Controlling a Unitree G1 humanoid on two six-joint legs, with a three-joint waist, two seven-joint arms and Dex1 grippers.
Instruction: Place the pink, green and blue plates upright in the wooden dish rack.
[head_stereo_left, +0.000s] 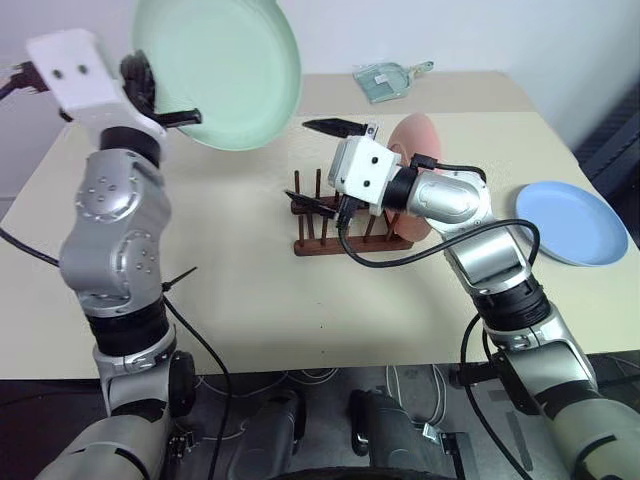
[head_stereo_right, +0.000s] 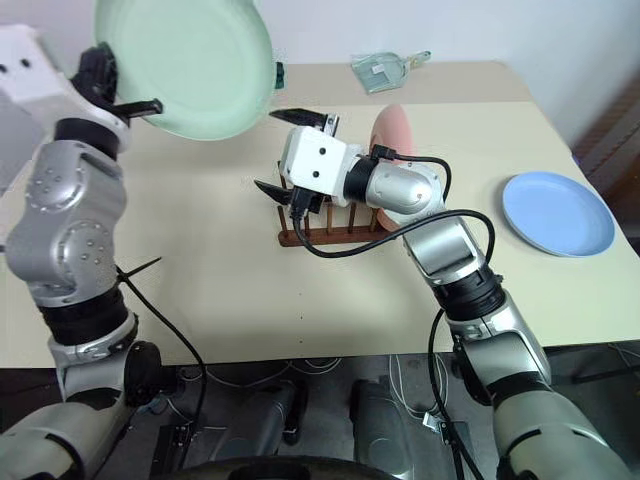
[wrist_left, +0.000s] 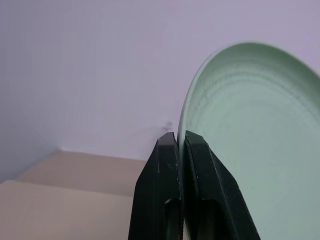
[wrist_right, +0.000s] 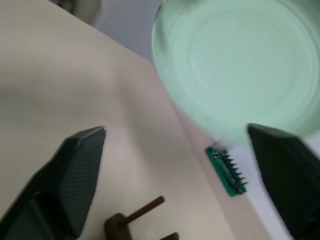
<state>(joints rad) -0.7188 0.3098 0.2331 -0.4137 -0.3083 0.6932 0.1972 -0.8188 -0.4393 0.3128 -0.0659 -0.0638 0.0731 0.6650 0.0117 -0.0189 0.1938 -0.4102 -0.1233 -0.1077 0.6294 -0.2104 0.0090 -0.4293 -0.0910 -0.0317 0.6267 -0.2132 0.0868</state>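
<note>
The left gripper (wrist_left: 179, 145) pinches the rim of the round pale mint green plate (head_stereo_left: 225, 65), held above the beige table (head_stereo_left: 250, 300). The right gripper (head_stereo_right: 283, 150) gapes empty over the dark brown wooden peg rack (head_stereo_left: 325, 225), where the salmon pink plate (head_stereo_left: 415, 140) stands upright. The light blue plate (head_stereo_left: 572, 222) lies flat on the table.

The green plate (head_stereo_left: 222, 70) hangs tilted in the air at ten o'clock from the rack (head_stereo_left: 330, 228), its rim pinched. The pink plate (head_stereo_left: 415, 150) stands upright in the rack. The blue plate (head_stereo_left: 572, 222) lies flat at three o'clock, well apart.
</note>
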